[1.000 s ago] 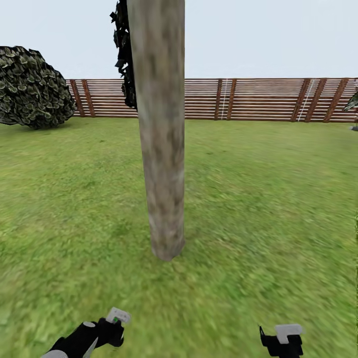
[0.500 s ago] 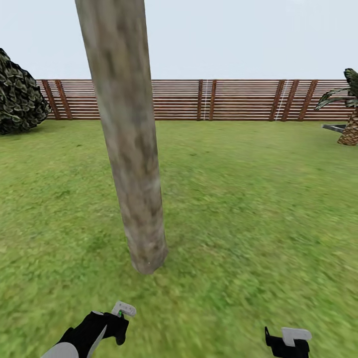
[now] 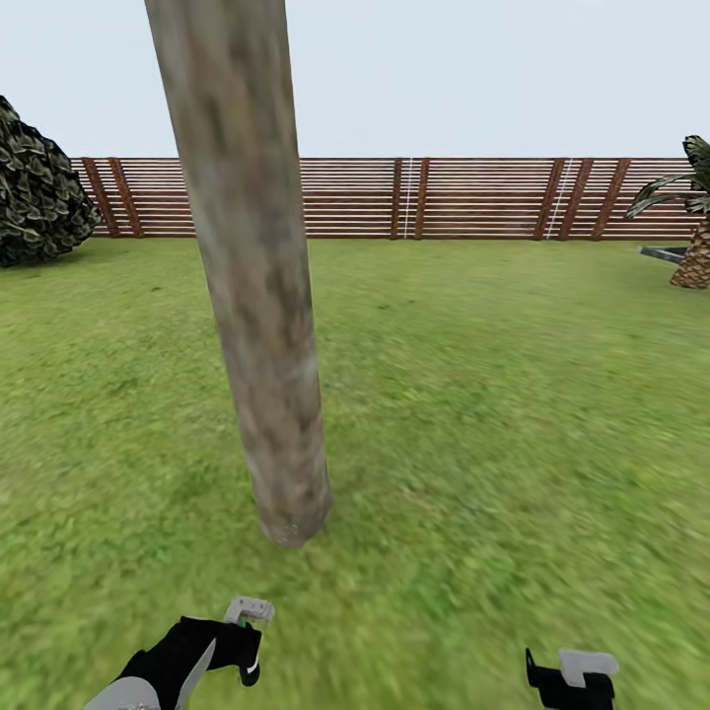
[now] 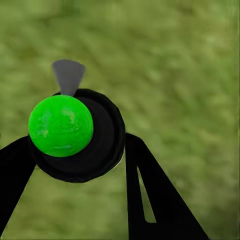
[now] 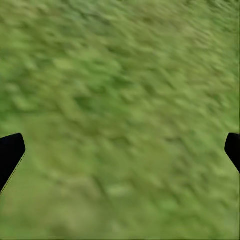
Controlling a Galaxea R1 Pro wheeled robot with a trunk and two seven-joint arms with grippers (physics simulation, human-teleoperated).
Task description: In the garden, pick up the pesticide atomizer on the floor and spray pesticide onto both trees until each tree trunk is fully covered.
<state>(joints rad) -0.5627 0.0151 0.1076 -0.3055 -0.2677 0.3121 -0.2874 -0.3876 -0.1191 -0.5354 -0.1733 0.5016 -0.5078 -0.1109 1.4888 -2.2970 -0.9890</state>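
Currently, the pesticide atomizer (image 4: 75, 132) is clamped between the fingers of the left gripper (image 3: 242, 641), its green spray head (image 3: 248, 611) uppermost. The bottle is judged light, rigid and smooth; grasping is best kept on the dark body, below the head. Ahead of this gripper, the tree trunk (image 3: 258, 325) is planted in the grass (image 3: 493, 414). Further right, the right gripper (image 3: 572, 678) is spread wide, nothing held.

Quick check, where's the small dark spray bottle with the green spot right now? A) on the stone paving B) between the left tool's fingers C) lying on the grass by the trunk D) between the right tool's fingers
B: in the left wrist view the small dark spray bottle with the bright green spot sits between the left tool's black fingers, while the right tool stands wide open over bare green grass.
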